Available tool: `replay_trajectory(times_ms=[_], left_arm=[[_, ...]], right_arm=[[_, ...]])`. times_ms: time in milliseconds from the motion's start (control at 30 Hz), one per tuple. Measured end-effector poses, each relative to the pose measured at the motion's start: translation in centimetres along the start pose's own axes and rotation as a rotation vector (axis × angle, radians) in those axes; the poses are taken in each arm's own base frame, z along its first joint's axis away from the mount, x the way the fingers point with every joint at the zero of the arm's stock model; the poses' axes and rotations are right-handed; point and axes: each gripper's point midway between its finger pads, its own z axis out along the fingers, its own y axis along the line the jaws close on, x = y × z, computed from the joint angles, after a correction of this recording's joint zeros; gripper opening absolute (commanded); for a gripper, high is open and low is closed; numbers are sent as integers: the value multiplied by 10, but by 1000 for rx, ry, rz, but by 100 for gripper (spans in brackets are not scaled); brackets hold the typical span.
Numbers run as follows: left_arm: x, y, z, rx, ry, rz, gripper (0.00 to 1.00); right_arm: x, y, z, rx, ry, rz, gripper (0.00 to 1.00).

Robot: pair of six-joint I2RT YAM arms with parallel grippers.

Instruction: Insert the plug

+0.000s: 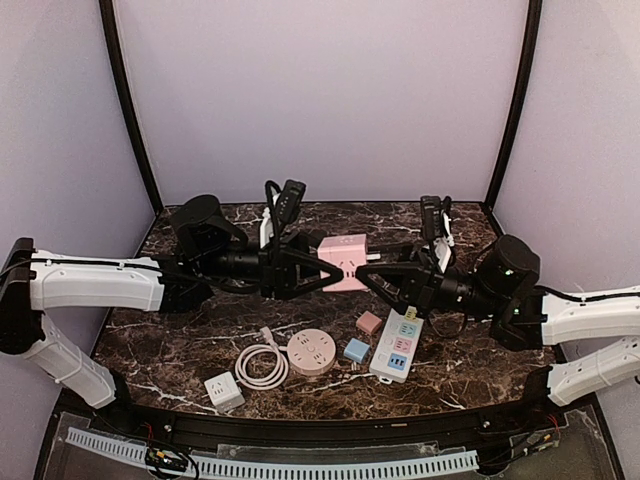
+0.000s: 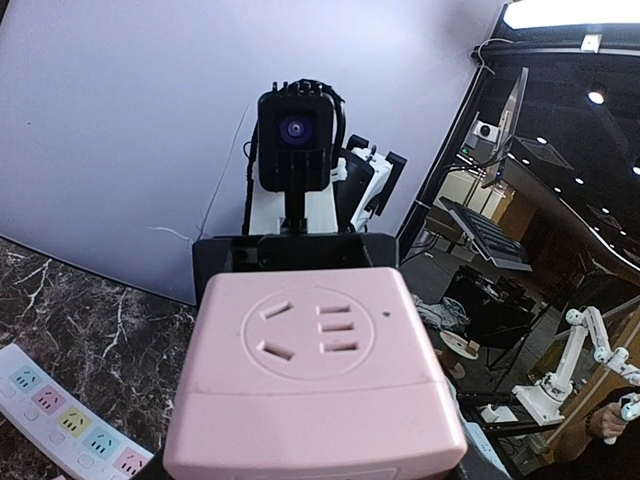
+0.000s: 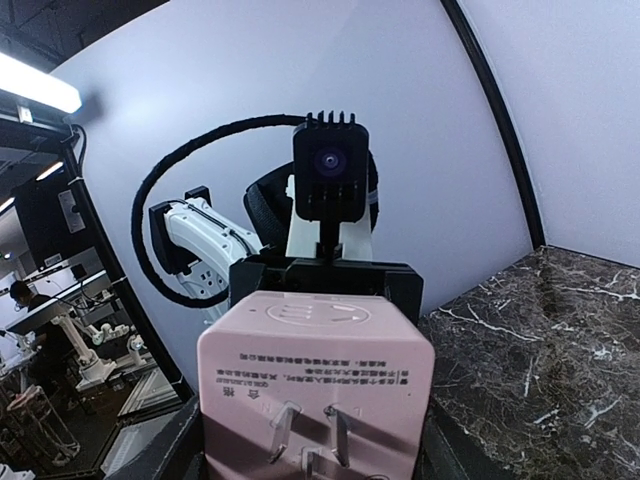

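The plug is a pink cube adapter (image 1: 343,262), held in the air over the middle of the table between both arms. My left gripper (image 1: 328,270) comes from the left and is shut on it. In the left wrist view the cube fills the lower middle of the frame and hides the fingers. My right gripper (image 1: 368,275) closes on it from the right. In the right wrist view the metal prongs (image 3: 320,435) point at the camera. A white power strip (image 1: 397,345) with coloured sockets lies flat below the right gripper, and its end (image 2: 70,420) shows in the left wrist view.
Near the front lie a round pink socket (image 1: 310,352) with a coiled white cable (image 1: 262,365), a white cube adapter (image 1: 224,390), a small pink block (image 1: 369,322) and a blue block (image 1: 356,349). Each wrist camera faces the other arm's camera (image 2: 295,140).
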Motion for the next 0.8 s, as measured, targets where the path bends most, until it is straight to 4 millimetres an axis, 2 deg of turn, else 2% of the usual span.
replay_trajectory(times_ms=[33, 133, 167, 200, 400, 567, 800], left_arm=[[0, 1, 0, -2, 1, -2, 12], [3, 2, 0, -7, 10, -4, 4], [4, 3, 0, -11, 16, -6, 3], [6, 4, 0, -14, 21, -4, 1], [18, 16, -5, -128, 86, 3, 1], [25, 31, -20, -287, 164, 61, 1], [16, 31, -41, -424, 273, 235, 1]], right_arm=[[0, -1, 0, 3, -1, 1, 12], [2, -3, -1, 11, 5, 2, 75], [4, -3, -2, 18, 11, 2, 88], [6, -4, -3, 26, 22, 6, 96], [18, -36, -17, 218, 80, 14, 99], [29, -56, -33, 355, 136, 19, 99], [38, -90, -62, 586, 166, 47, 99]])
